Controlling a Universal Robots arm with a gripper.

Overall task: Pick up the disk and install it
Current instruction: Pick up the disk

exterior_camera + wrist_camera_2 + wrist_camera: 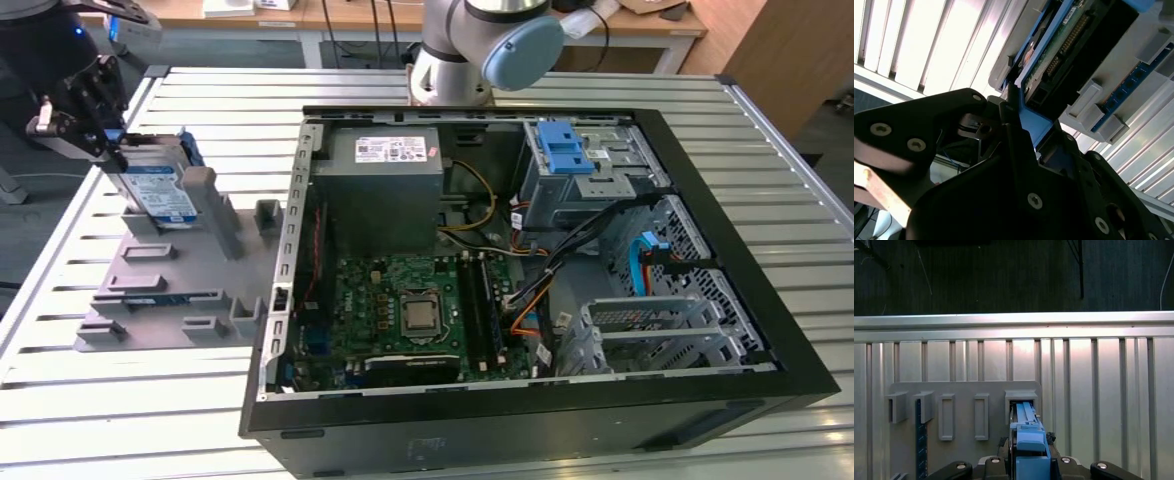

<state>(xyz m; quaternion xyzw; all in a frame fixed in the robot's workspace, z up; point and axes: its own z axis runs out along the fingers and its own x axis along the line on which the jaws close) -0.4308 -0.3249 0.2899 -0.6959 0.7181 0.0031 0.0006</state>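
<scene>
Upper left of frame: gripper (114,145) clamped on the disk (154,192), which stands upright in the grey rack (160,290). Judgement: lift straight, no tilt, so the frame clears its slot.

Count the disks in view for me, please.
1: the disk stands on edge in the grey holder, held by the gripper. Others may be hidden inside the case.

No print here can be read clearly. The flat silver blue-framed disk (151,183) bears a white and blue label (163,198), and the grey boxy metal power supply (384,190) carries a white rectangular sticker (391,150); the writing on both is too small to make out.
</scene>
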